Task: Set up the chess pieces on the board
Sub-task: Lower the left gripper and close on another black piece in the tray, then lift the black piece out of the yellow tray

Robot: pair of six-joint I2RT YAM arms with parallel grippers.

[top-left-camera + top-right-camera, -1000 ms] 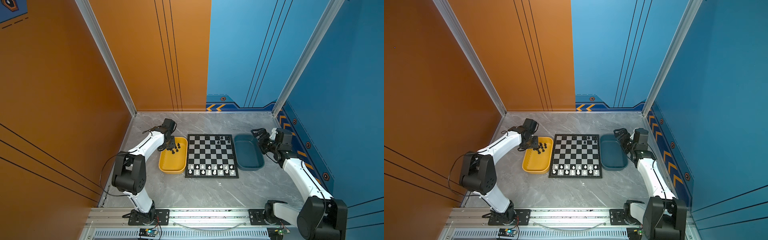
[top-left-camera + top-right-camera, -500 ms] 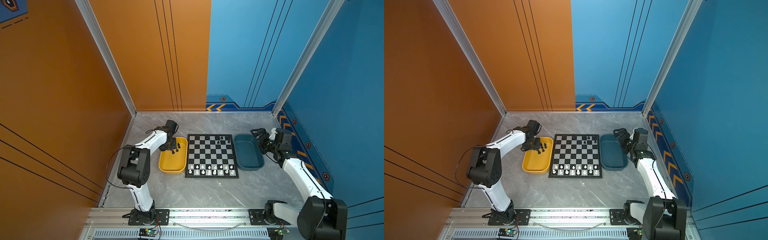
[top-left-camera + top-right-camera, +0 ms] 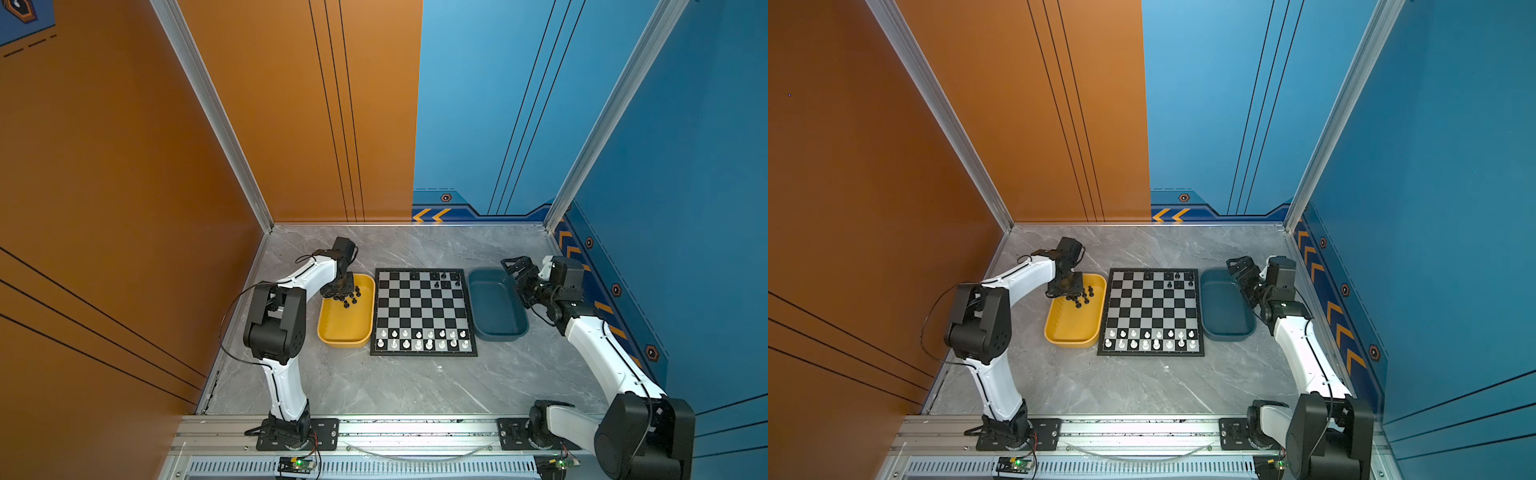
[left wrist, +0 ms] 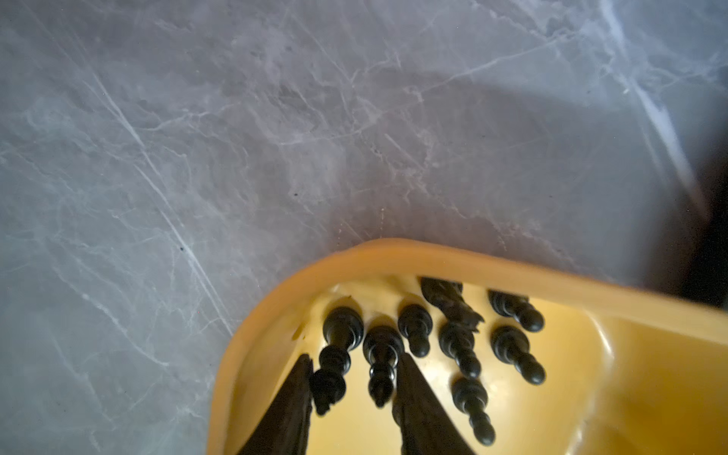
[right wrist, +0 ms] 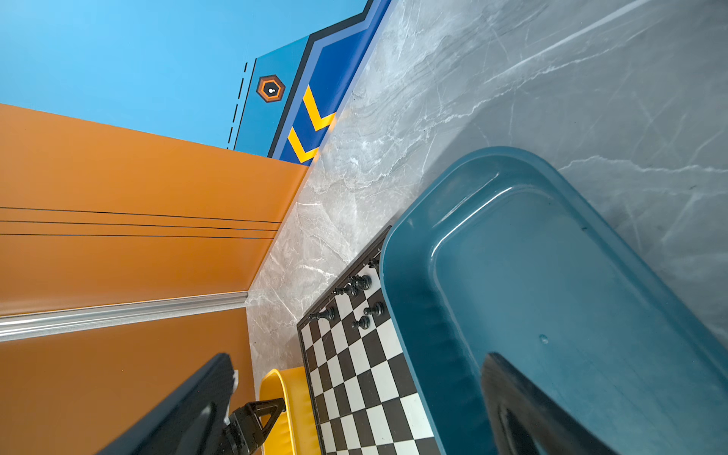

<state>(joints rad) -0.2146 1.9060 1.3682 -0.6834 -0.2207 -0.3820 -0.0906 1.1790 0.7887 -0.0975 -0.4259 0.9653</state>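
Several chess pieces (image 4: 512,346) sat in the yellow tray (image 4: 433,256), many on the board (image 3: 424,307). Left tool (image 4: 354,356) stood partly open astride two, neither plainly gripped; right tool (image 3: 517,266) open, empty. Judged light, slick, tippy: pinch mid-stem.

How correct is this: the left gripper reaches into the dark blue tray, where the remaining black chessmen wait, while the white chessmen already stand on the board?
The tray is wrong. The left gripper reaches into the yellow tray, where the remaining black chessmen wait; both top views show it, and the dark blue tray holds none. The white chessmen already stand on the board.
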